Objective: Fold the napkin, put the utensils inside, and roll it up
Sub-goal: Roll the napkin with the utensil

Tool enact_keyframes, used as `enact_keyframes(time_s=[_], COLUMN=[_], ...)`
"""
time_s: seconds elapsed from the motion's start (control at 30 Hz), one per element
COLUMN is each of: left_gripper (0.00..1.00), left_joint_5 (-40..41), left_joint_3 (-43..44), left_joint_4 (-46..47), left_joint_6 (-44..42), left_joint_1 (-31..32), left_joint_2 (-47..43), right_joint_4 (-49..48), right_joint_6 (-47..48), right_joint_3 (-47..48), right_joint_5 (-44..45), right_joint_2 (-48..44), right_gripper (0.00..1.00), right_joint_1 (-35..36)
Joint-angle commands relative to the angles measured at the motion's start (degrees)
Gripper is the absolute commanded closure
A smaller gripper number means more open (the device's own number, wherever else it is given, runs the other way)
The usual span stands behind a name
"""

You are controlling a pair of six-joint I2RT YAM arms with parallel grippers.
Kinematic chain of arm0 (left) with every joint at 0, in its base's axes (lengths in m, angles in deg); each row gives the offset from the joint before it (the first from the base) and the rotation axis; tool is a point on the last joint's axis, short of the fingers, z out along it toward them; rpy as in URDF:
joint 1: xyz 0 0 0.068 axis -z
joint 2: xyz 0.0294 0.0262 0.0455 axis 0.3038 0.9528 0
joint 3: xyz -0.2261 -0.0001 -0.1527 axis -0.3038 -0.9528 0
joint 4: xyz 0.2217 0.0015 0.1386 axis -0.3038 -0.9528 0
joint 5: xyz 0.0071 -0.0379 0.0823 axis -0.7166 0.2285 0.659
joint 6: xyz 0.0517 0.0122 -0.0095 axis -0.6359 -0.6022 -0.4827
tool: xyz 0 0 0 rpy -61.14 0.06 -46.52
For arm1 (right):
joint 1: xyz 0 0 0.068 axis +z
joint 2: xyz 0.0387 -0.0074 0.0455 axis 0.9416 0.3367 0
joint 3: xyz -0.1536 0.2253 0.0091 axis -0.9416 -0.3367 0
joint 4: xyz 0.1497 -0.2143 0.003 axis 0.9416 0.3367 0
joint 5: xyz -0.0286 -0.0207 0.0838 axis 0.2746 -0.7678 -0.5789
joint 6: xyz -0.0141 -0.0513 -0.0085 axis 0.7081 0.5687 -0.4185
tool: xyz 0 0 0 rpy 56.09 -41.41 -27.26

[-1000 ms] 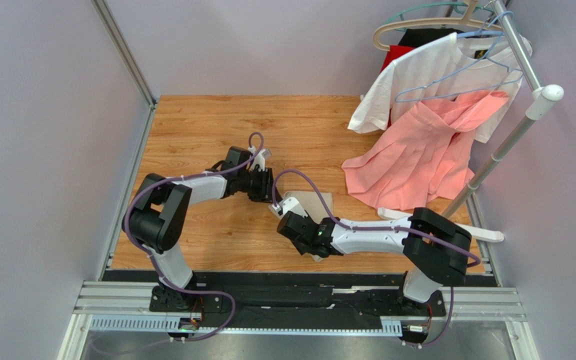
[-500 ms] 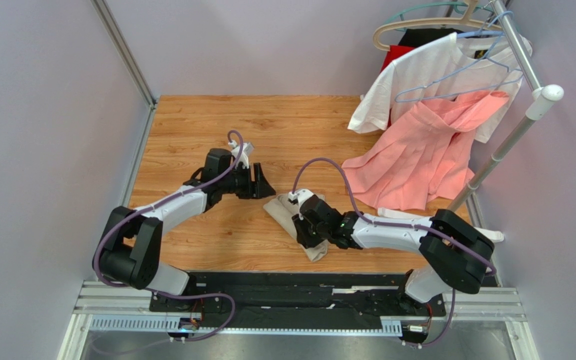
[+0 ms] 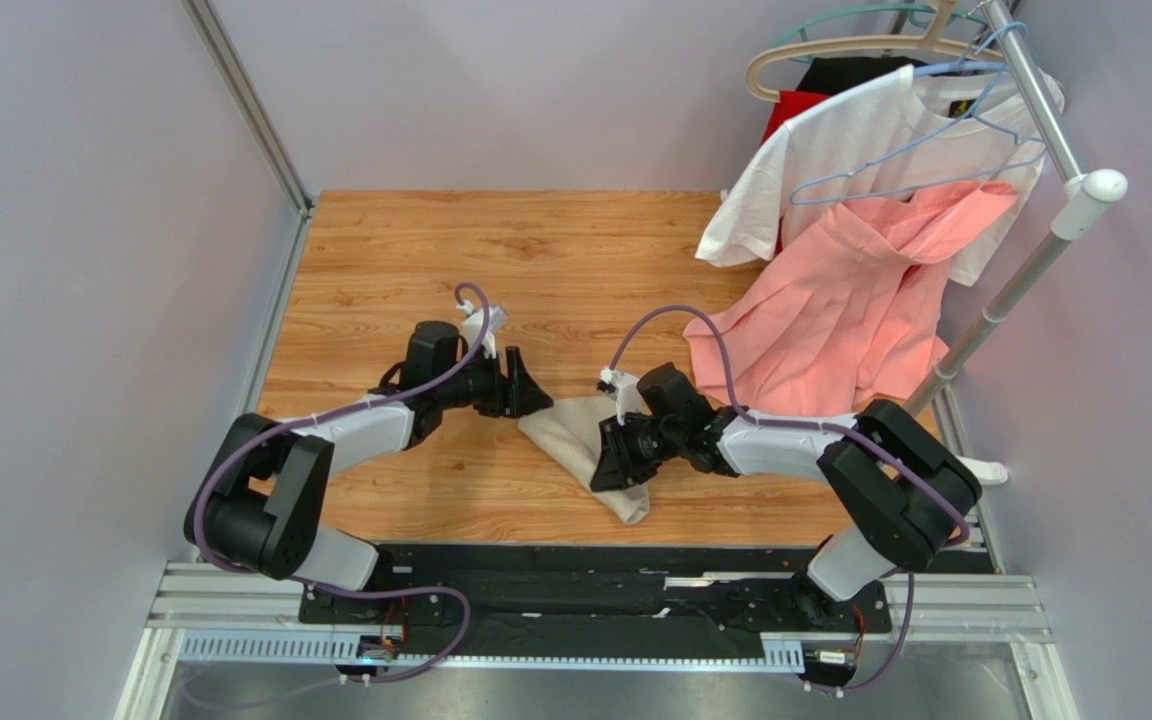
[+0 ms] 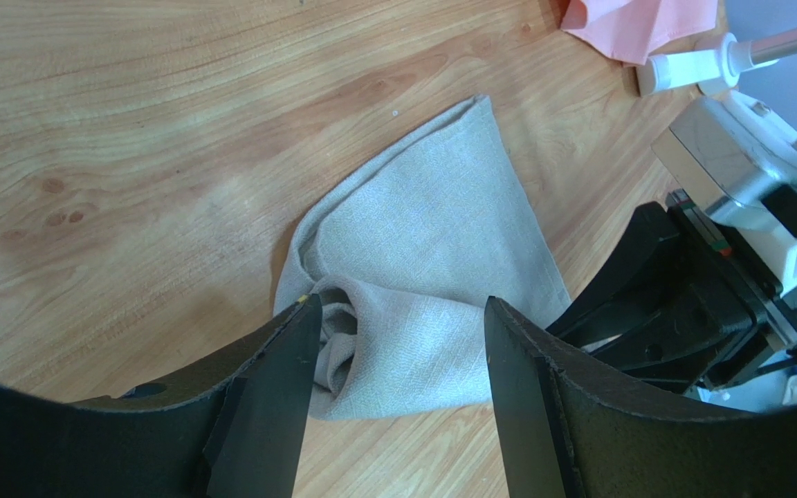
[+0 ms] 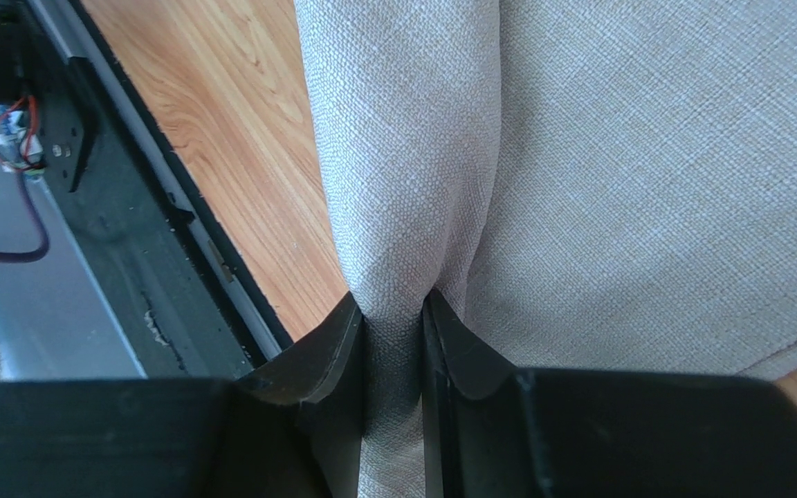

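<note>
**Risk: bunched cloth, a one-sided pull, no utensils in sight**

Your left fingers [image 4: 268,405] stand wide apart and hold nothing. They are poised at the 9 o'clock end of the napkin [image 3: 567,432], where the cloth is bunched into a soft twist. If you close there, I judge you would catch several layers at once. The bundle would then lift as a lump instead of opening flat.

The napkin lies on the desk [image 3: 432,270] toward 6 o'clock, near the arm bases, as a rumpled triangle rather than a neat fold. Its near tip points at the front edge, so a pull that way could slide it onto the black rail [image 3: 582,563].

Your right fingers [image 5: 320,353] are closed on a raised ridge of the napkin at its 7 o'clock side. With only that pinch holding, a sweep will likely drag the whole cloth rather than turn one layer over.

Utensils show in no view, so you cannot tell whether they sit under the cloth, and rolling now could leave them out. At 2 o'clock the pink garment [image 3: 823,330] hangs low beside your right arm, and a wide swing might snag it.
</note>
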Motion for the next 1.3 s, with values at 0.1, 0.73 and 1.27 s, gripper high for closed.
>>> enact_keyframes(time_s=[0.1,0.73,1.27], left_gripper=[0.34,0.71,1.00], left_joint_5=[0.4,-0.2,3.4], left_joint_3=[-2.8,-2.9,6.9], left_joint_4=[5.1,7.0,-10.3], left_joint_6=[-0.2,0.5,1.2], left_joint_1=[0.0,0.0,-0.6], left_joint_2=[-2.3,3.3,9.6], right_joint_4=[0.4,1.8,11.5], right_joint_6=[1.8,3.6,6.2], right_joint_3=[0.0,2.3,5.1], right_joint_5=[-9.9,-13.7,-8.1], right_joint_2=[5.7,10.1,3.0], right_gripper=[0.87,0.88,0.48], right_joint_1=[-3.9,-7.1,-8.1])
